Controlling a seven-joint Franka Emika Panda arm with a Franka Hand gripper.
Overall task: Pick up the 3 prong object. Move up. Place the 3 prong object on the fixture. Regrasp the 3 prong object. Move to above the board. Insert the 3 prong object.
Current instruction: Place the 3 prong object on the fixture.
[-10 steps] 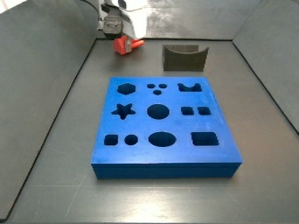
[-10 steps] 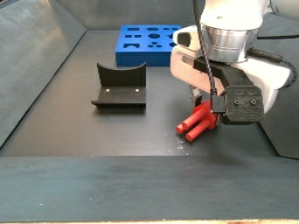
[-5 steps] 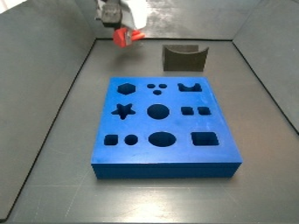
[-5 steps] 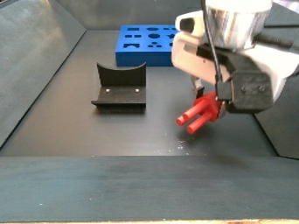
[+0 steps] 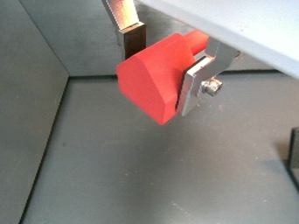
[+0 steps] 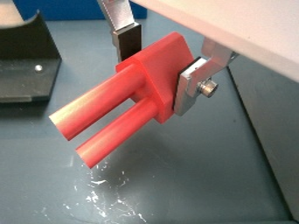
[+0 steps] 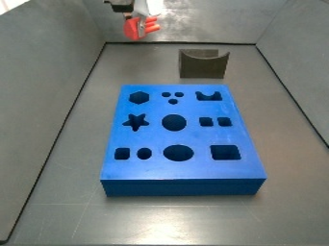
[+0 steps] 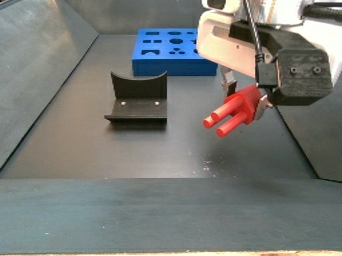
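In a wrist view the gripper [image 5: 163,68] is clamped on the 3 prong object [image 5: 158,77]: the silver fingers [image 5: 197,86] press its two sides and the red block fills the gap between them, above bare floor.

In a wrist view from the other angle, the same hold shows on the block end, with the prongs [image 6: 103,116] pointing out and down, free of the fingers [image 6: 126,39]. The fixture [image 6: 26,58] sits off to one side on the floor.

In a side view the gripper [image 7: 135,17] hangs high at the far end of the tray, with the 3 prong object [image 7: 141,27] under it, off the floor, beside the fixture [image 7: 202,63] and beyond the board [image 7: 180,136].

In a side view from the opposite end, the 3 prong object [image 8: 239,108] is tilted, prongs low, well clear of the floor; the fixture [image 8: 136,99] stands apart.

I judge this to be the lift. It should go straight up, grip firm, tilt unchanged, before travelling toward the fixture's notch.
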